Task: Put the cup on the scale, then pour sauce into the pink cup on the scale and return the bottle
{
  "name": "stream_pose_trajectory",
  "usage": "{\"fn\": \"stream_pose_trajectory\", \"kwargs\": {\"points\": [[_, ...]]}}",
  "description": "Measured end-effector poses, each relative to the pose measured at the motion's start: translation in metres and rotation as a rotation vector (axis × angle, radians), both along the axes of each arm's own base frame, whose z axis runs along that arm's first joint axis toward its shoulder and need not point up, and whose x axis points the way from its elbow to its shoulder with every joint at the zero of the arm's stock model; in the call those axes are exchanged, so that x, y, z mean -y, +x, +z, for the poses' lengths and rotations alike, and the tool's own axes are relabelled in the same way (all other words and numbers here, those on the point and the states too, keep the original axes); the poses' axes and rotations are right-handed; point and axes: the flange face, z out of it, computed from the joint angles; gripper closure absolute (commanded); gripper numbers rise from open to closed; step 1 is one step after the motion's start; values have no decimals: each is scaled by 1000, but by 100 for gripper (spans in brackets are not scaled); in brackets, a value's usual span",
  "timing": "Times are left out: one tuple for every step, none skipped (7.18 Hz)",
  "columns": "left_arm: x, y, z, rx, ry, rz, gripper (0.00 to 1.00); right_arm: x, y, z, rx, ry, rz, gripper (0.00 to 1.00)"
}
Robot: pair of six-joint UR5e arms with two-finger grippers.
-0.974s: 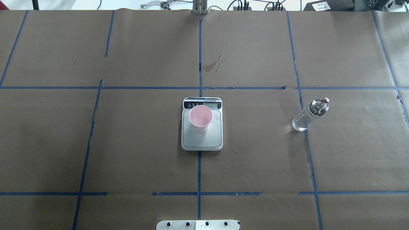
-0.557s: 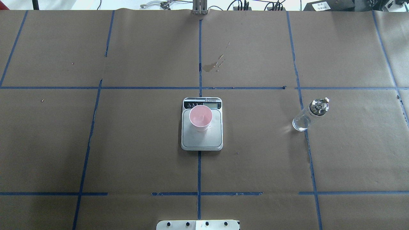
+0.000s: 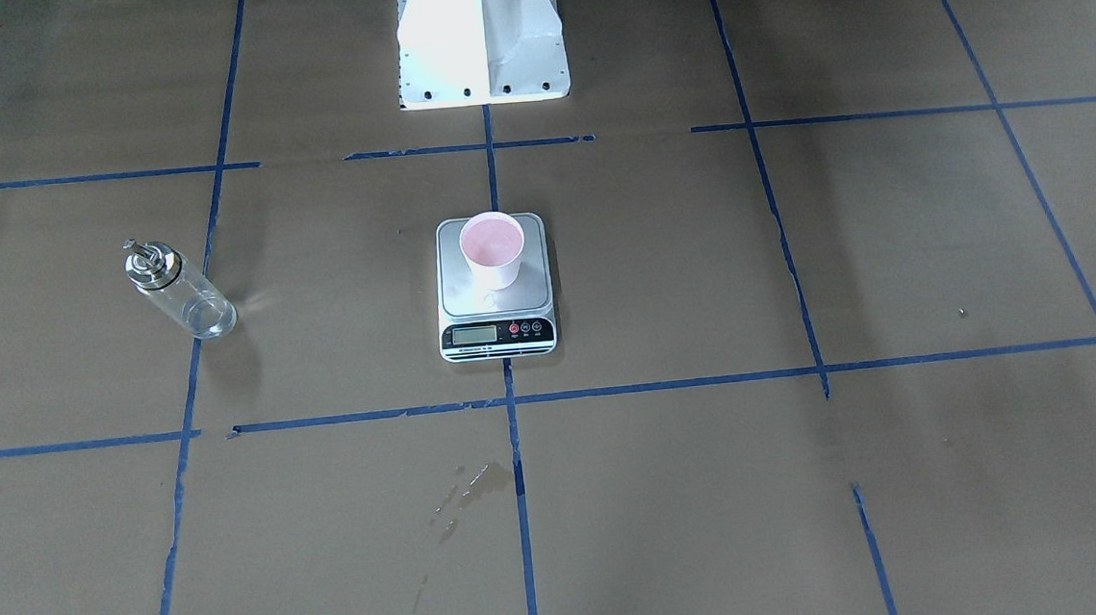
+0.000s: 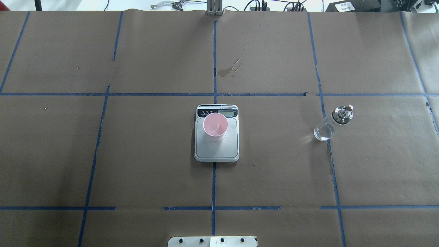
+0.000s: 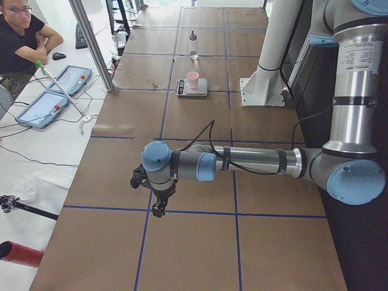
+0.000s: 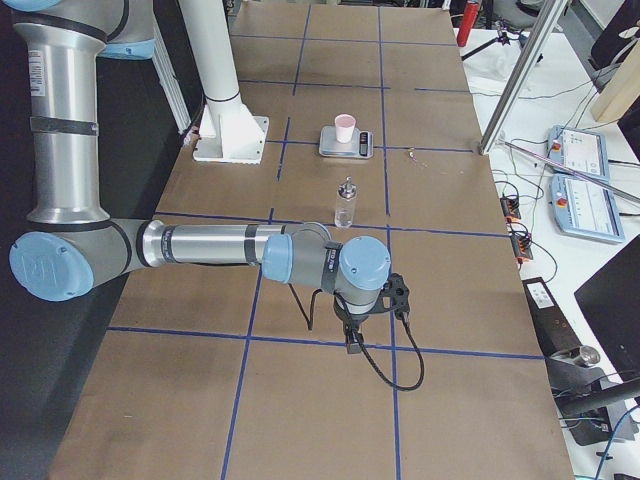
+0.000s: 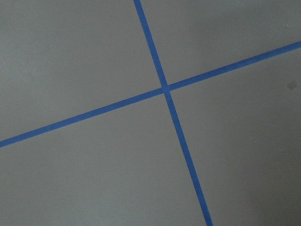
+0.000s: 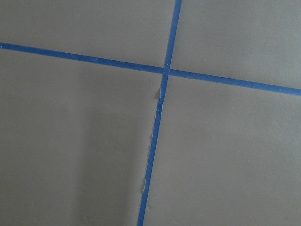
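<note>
The cup, white outside and pink inside, stands upright on the scale at the table's middle, also in the front view. The clear glass bottle with a silver cap stands upright on the table off to the right of the scale, free of any gripper, with clear liquid at its bottom. My left gripper hangs over the table's far left end, my right gripper over the far right end. Both show only in the side views, so I cannot tell if they are open or shut.
Brown paper with a blue tape grid covers the table. A dried stain lies beyond the scale. The robot's white base stands in front of the scale. An operator and teach pendants are along the far side.
</note>
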Motion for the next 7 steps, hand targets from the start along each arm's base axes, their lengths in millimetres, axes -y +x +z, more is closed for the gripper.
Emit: {"fn": "stream_pose_trajectory", "kwargs": {"points": [[-1, -2, 0, -2, -2, -5, 0, 0, 0, -1, 4, -7, 10, 0], [-1, -4, 0, -3, -4, -12, 0, 1, 0, -1, 5, -11, 14, 0], [-2, -6, 0, -3, -6, -18, 0, 1, 0, -1, 5, -13, 15, 0], [-2, -8, 1, -4, -7, -24, 0, 0, 0, 0, 5, -15, 16, 0], [-3, -15, 1, -4, -7, -38, 0, 1, 0, 0, 5, -15, 16, 0], [-5, -26, 1, -4, -6, -60, 0, 1, 0, -1, 4, -14, 16, 0], [-6, -34, -1, -4, -3, -76, 0, 1, 0, -1, 4, -13, 16, 0]]}}
